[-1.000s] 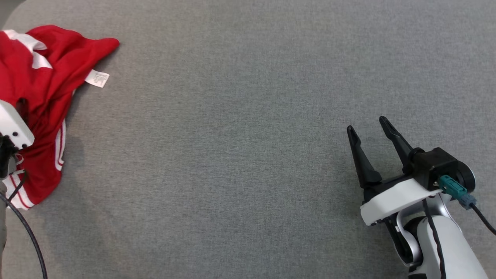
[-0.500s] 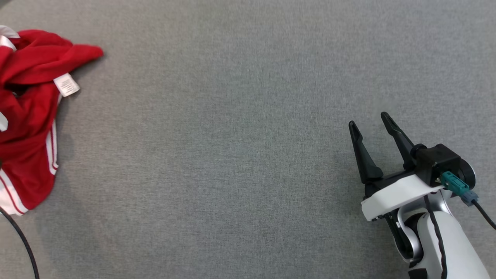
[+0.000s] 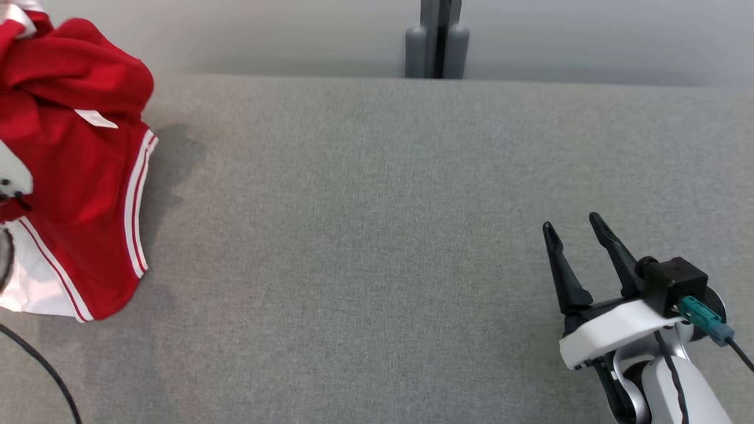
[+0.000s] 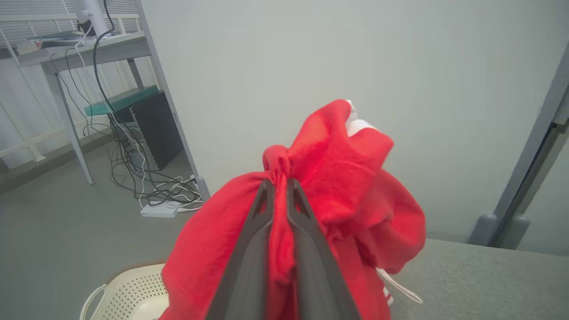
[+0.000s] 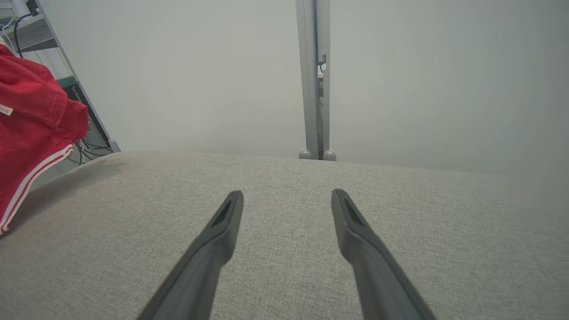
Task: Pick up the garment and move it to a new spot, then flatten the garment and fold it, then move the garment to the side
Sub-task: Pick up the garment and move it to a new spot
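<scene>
Red garment (image 4: 351, 178) hangs bunched over the left end of the tabletop (image 3: 377, 235), clamped in the left pincer (image 4: 280, 182); the right pincer (image 3: 571, 221) gapes empty near its right end.

Right gripper (image 5: 286, 192) jaws spread over grey surface (image 5: 284, 266) — garment (image 5: 31, 133) far left.

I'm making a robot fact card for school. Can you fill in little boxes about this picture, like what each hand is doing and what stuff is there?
Surface: grey fabric table
Clothing: red garment with white stripes, bunched up, hanging at the left end of the table
Left arm: left gripper shut on the red garment
Right arm: right gripper open, holding nothing, over the table
Also there: cream basket with holes; grey post behind the table
</scene>
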